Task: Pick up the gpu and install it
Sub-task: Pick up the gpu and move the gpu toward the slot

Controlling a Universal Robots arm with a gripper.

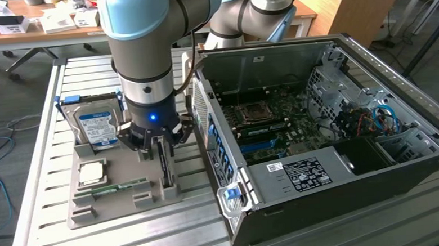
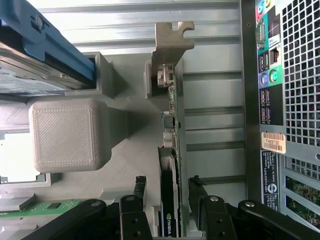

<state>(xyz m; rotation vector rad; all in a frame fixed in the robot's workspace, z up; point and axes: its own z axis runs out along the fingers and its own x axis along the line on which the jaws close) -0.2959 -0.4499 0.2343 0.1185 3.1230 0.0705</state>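
Arm (image 1: 147, 59) was grey tube, pale-blue joint caps (image 1: 123, 15), blue light (image 1: 152, 116) centre-left of frame; gripper (image 1: 162, 154) was black, silver screws (image 2: 210, 199).

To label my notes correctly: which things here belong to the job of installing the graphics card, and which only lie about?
For the job: graphics card, open fingers on either side of it, open computer case.
Lying about: hard drive, memory stick, processor chip.
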